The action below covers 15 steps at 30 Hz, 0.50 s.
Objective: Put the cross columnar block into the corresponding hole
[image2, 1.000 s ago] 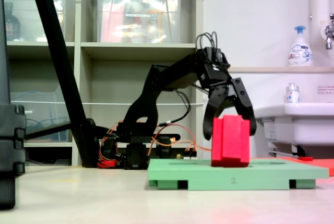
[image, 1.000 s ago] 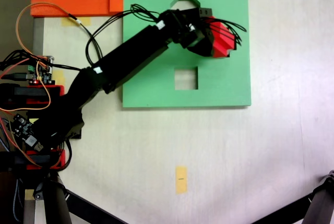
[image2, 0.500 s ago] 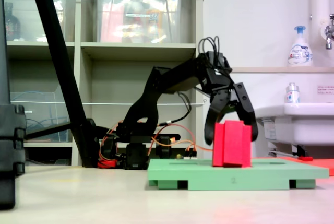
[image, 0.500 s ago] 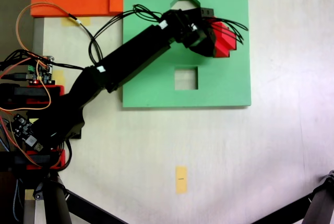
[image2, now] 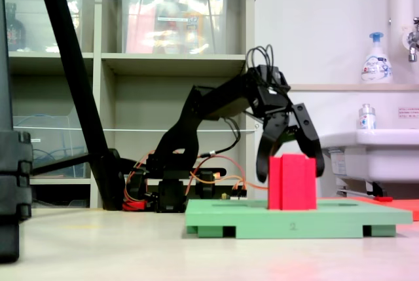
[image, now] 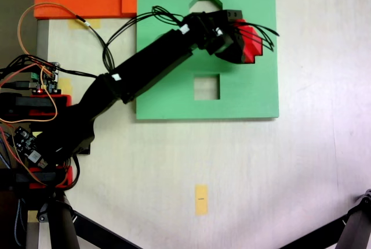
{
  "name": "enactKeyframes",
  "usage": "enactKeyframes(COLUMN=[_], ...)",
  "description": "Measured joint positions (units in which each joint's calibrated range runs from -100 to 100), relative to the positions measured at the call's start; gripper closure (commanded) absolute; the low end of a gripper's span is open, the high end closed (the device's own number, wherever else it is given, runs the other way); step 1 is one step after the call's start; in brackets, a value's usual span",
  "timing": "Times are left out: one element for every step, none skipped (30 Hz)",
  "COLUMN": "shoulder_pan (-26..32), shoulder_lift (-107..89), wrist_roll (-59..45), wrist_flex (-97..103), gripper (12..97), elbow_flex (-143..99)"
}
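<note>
Our gripper straddles the cross columnar block with its jaws spread, one on each side; whether the tips actually press on the foam or stand just off it, we cannot tell from either fixed view. The block stands upright on the green foam board, its lower end at or below the board's top face, at the spot where, from above, the gripper and the red block cover the corresponding hole. We judge the insertion step to be under way or nearly finished. The next move calls for checking that the plus profile is seated, pressing straight down if not, then lifting clear without tilting the block.
</note>
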Motion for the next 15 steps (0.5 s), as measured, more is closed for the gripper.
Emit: enactKeyframes(shoulder_pan=[-0.1, -0.2, -0.3, -0.4, -0.4, -0.4, -0.4, -0.4, -0.5, -0.5, -0.4, -0.5, -0.4, -0.5, -0.4], shoulder_lift=[0.8, 1.9, 3.4, 4.8, 5.6, 6.2, 6.6, 7.0, 7.1, 7.3, 7.3, 7.4, 7.4, 7.9, 8.3], wrist_roll=[0.0, 0.0, 0.0, 0.2, 0.5, 0.6, 0.6, 0.6, 0.6, 0.6, 0.6, 0.6, 0.7, 0.7, 0.9], wrist_flex=[0.5, 0.9, 1.6, 2.7, 3.1, 3.1, 3.2, 3.1, 3.1, 3.1, 3.1, 3.2, 3.2, 3.3, 3.4], gripper=[61.9, 61.6, 61.5, 61.2, 60.3, 59.1, 58.8, 57.7, 56.8, 55.6, 54.3, 49.5, 39.3, 30.2, 22.5], elbow_flex=[0.3, 1.0, 1.7, 2.3, 2.4, 2.5, 2.5, 2.7, 2.7, 2.9, 2.9, 3.0, 3.0, 3.0, 2.7])
